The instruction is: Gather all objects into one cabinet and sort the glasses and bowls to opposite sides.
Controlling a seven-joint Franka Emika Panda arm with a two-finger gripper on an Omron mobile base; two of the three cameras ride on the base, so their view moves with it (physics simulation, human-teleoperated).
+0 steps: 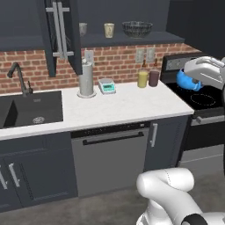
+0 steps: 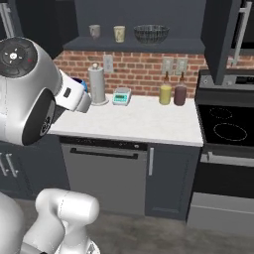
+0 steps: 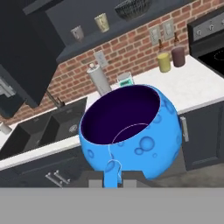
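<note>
- Right now the gripper (image 3: pixel 112 174) is clamped on the handle of the blue mug (image 3: pixel 131 129), which hangs in the air with its mouth tipped toward the hand camera; it touches nothing else.
- In the left base view the blue mug (image 1: pixel 188 81) sits under the white hand, above the stove (image 1: pixel 200 99) and off the right end of the worktop (image 1: pixel 127 103).
- The open cabinet (image 1: pixel 132 39) lies up and to the left of the mug, beyond the worktop against the brick wall. That up-and-left line is the one the coming move turns on, as I judge it.
- On the cabinet shelf the grey cup (image 1: pixel 82 29) and the cream cup (image 1: pixel 109 30) stand near each other at the left, and the dark mesh bowl (image 1: pixel 137 29) sits close beside the cream cup, on its right.
- Bare shelf shows to the right of the mesh bowl, but only a narrow gap between it and the cream cup.
- The open door (image 1: pixel 61 30) hangs at the left, clear of that path. The two bottles (image 1: pixel 148 77) stand below the shelf front, so the mug probably needs to rise above the shelf edge before going in.
</note>
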